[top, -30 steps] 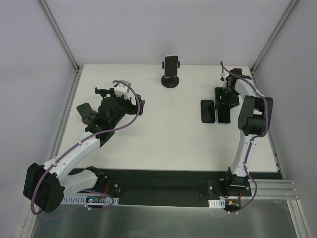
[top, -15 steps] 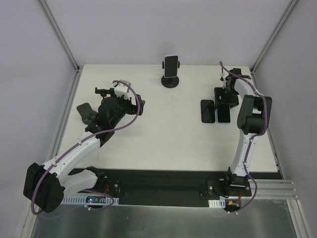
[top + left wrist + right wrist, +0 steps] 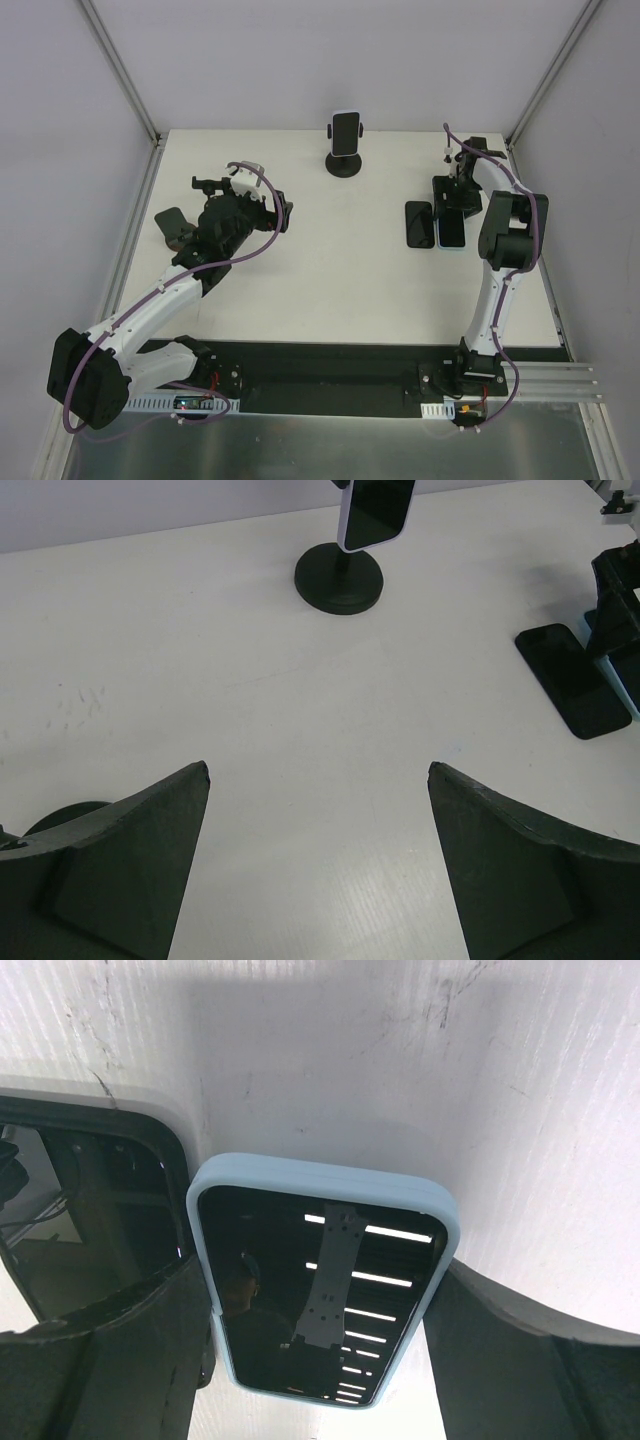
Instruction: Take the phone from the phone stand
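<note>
Your phone (image 3: 346,128) sits upright, clamped in the phone stand (image 3: 345,165) at the desk's (image 3: 330,280) far edge. Your left fingers (image 3: 130,870) face it from well away, wide apart and empty. Your right fingers (image 3: 110,1360) flank a blue-cased phone (image 3: 325,1290) lying flat, and I cannot tell whether they grip it.

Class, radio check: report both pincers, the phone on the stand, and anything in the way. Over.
Left pincer open, empty. Right pincer straddles blue-cased phone flat on table, grip unclear. Target phone on stand; path clear.
</note>
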Controlling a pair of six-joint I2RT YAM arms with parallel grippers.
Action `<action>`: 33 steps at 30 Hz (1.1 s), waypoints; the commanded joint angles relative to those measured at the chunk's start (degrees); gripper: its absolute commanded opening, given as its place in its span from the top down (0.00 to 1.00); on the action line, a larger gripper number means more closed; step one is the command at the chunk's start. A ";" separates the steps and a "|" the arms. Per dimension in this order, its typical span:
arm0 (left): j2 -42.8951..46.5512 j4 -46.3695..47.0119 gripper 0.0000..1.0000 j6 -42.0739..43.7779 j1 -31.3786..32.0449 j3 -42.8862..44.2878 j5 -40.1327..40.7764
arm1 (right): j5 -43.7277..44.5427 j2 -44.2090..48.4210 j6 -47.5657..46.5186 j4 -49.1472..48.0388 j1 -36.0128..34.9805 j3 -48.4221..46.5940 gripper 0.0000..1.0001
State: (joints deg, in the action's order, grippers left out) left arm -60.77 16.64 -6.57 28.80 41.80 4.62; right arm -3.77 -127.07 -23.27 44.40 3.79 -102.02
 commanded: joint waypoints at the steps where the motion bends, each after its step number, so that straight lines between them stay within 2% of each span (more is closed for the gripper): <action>1: 0.13 0.93 0.11 0.77 -0.23 2.14 -1.11 | -0.01 -0.64 -1.61 -2.04 0.16 -2.31 0.23; 12: 0.39 1.02 0.11 0.59 -0.23 2.14 -1.55 | 0.08 0.85 -1.34 -2.83 0.16 -1.26 0.10; 16: 0.57 1.02 0.11 0.59 -0.23 2.06 -1.72 | 0.08 1.03 -1.25 -3.18 0.16 -0.29 0.10; 26: 0.48 1.02 0.11 0.59 -0.23 2.06 -1.90 | -1.33 1.12 -1.17 -3.62 0.16 -0.37 0.30; 33: 0.48 1.02 0.11 0.59 -0.23 2.06 -1.90 | -1.94 0.94 -0.73 -3.97 0.16 -0.38 0.34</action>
State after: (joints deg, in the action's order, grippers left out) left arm -60.77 16.64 -6.57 28.80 41.87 3.51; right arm -3.99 -127.07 -23.57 42.00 3.84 -101.93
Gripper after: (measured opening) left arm 0.890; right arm 0.757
